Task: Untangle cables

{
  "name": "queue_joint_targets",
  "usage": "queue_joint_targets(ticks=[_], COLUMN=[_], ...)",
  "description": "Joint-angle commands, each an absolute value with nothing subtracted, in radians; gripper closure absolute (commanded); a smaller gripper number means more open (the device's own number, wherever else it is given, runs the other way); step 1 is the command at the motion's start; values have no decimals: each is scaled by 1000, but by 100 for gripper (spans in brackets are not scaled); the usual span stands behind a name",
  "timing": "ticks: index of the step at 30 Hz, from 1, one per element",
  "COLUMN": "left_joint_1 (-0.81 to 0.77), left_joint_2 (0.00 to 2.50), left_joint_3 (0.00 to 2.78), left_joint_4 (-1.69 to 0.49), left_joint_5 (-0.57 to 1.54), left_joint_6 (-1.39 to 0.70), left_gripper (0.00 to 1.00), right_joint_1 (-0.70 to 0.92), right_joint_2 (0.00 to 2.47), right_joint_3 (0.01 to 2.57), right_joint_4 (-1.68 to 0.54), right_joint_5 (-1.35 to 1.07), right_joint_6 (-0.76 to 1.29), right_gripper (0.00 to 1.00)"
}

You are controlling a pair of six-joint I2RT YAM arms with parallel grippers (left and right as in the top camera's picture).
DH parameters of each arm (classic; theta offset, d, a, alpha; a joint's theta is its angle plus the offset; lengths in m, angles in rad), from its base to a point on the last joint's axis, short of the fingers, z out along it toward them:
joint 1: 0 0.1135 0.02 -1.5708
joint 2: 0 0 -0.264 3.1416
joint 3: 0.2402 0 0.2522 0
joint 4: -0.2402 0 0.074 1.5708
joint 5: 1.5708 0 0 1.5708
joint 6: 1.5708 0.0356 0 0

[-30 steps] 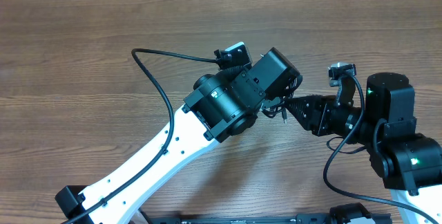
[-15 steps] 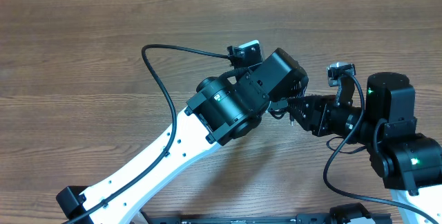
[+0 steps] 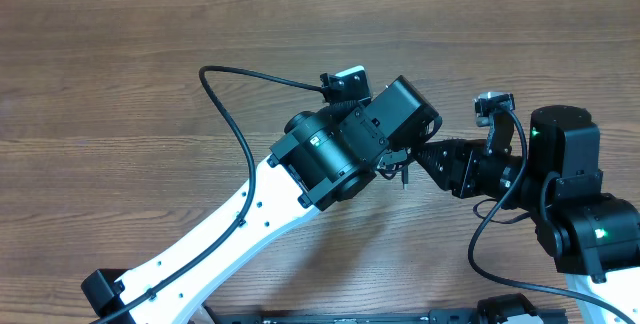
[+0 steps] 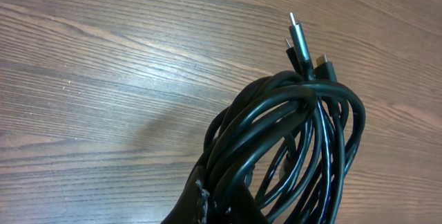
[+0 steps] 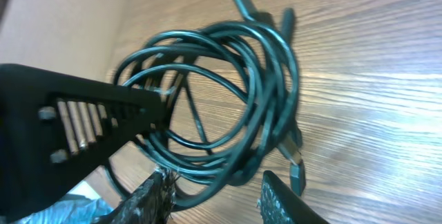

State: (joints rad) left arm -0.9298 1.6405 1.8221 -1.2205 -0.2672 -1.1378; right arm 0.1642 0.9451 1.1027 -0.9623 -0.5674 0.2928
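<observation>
Left gripper (image 4: 213, 207) clamping coiled cables (image 4: 290, 134), right gripper (image 5: 217, 200) parted alongside

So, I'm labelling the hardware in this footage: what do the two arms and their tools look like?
The left arm has a white link with black rounded joint housings and a thin black cable looping off it. The right arm is mostly black, with green lights. The left tool is black; the right tool has black, rough-textured fingers.

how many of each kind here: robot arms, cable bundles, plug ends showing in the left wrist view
robot arms: 2 (left arm, right arm)
black cable bundle: 1
plug ends showing in the left wrist view: 3
total: 6
</observation>
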Motion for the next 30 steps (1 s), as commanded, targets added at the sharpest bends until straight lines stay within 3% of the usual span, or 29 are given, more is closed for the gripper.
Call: queue_joint_targets(ticks=[1,11,30], left_joint_1=[-935,-937,-937], left_joint_2=[1634,1634,1634], left_joint_3=[1835,1835,1835], left_joint_4=[-1212,-1124,-1124], left_joint_5=[-286,-188,-190], left_joint_6=[-1143,-967,-956], left_gripper=[96,96,96], right_joint_1=[163,163,163], right_joint_2=[934,934,934], right_joint_3=[1121,1121,1121], right_joint_4=[-970,-971,-924], right_joint_5=[-494,-491,-592], right_joint_6=[318,318,344], right_gripper=[59,58,58])
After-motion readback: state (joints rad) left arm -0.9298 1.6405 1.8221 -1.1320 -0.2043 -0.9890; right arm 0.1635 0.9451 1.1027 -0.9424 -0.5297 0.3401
